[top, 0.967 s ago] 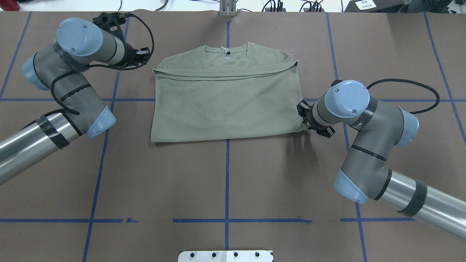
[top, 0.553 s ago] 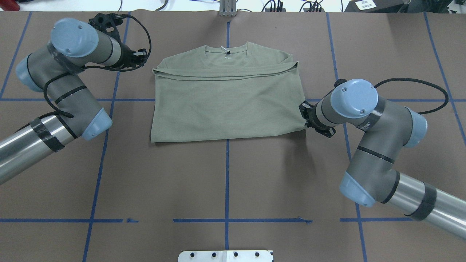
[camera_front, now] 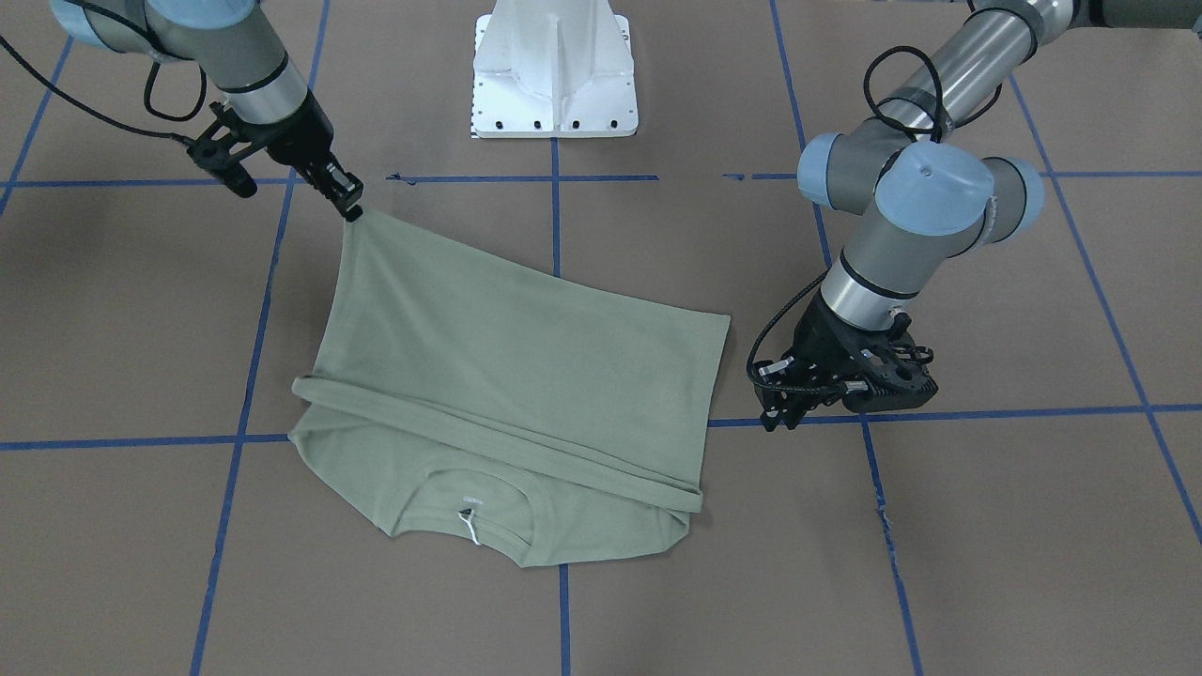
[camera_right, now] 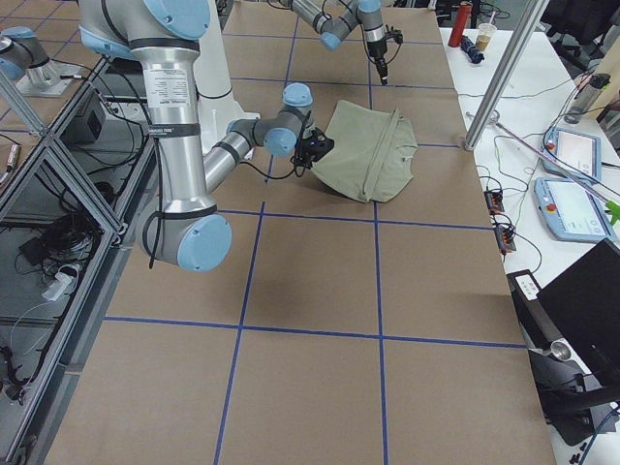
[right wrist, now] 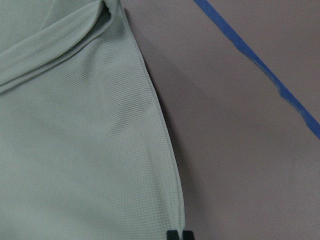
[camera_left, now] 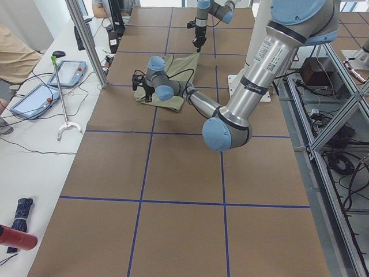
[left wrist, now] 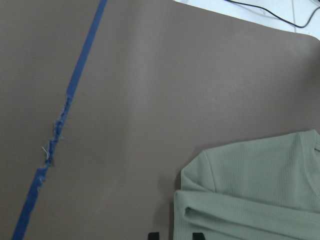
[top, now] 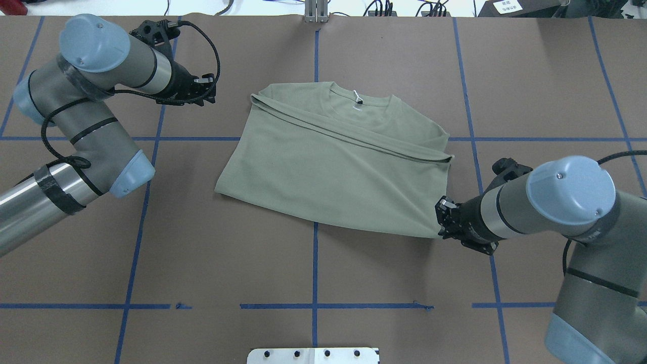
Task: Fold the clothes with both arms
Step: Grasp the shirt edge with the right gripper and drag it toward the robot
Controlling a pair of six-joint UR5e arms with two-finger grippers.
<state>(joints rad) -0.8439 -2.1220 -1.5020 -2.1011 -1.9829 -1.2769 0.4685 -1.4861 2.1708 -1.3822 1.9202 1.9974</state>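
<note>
The sage-green shirt [top: 328, 172] lies folded and skewed on the brown table, collar and white tag [top: 356, 96] at the far side. My right gripper [top: 438, 216] is shut on its near right hem corner, which is drawn taut and casts a shadow beneath. The front view shows that right gripper [camera_front: 353, 208] pinching the corner of the shirt [camera_front: 507, 376]. In the right wrist view the fingertips [right wrist: 172, 234] are pressed together on the fabric. My left gripper [top: 211, 94] is open and empty, a short way left of the shirt's far left shoulder [left wrist: 260, 190], not touching it.
The white pedestal base [camera_front: 554, 75] stands at the robot's side of the table. Blue tape lines [top: 315, 263] grid the brown cover. A metal post [top: 316, 12] sits at the far edge. Beyond it, a side table carries tablets [camera_right: 567, 155] and cables.
My right gripper has pulled the held hem corner toward the robot and to the right, swinging the whole shirt askew. The left gripper has shifted slightly and stays open.
</note>
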